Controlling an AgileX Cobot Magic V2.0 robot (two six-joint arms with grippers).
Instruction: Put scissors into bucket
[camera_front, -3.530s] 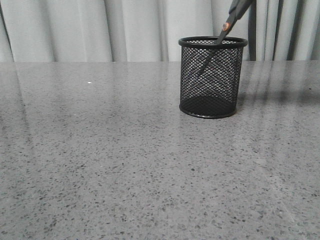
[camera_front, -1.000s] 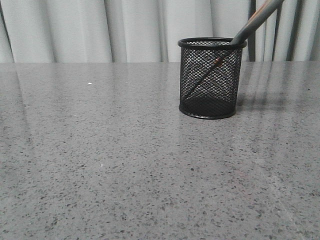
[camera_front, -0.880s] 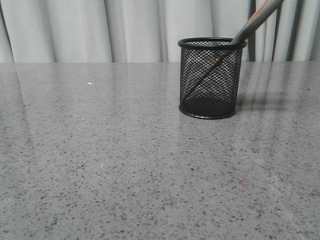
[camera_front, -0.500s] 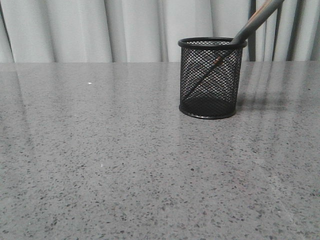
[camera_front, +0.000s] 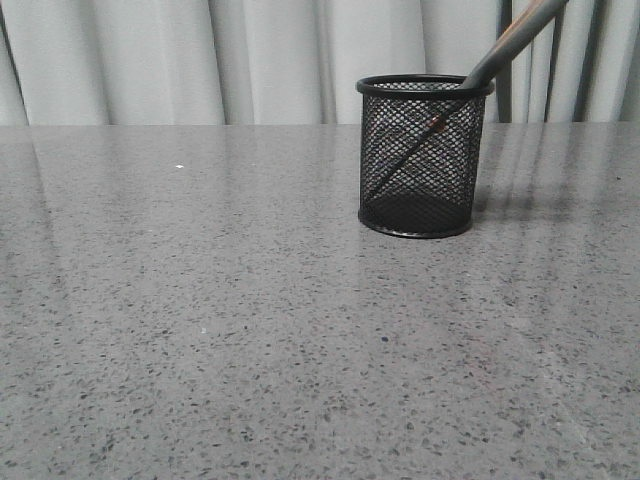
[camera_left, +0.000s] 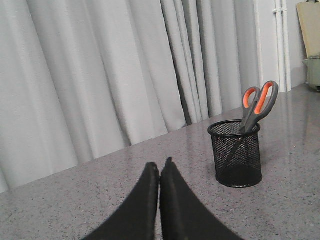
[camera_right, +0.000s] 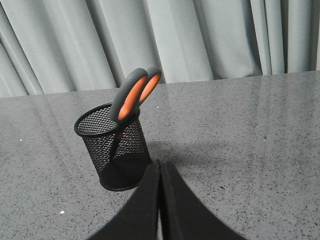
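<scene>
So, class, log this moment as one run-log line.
scissors: blades down in bucket, leaning on rim | left gripper: shut, empty | right gripper: shut, empty | both clear of bucket

A black mesh bucket, grey scissors lined in orange, and a speckled grey table are seen.

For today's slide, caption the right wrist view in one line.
Scissors stand blades-down in the mesh bucket, handles leaning on its rim; shut right gripper nearby.
</scene>
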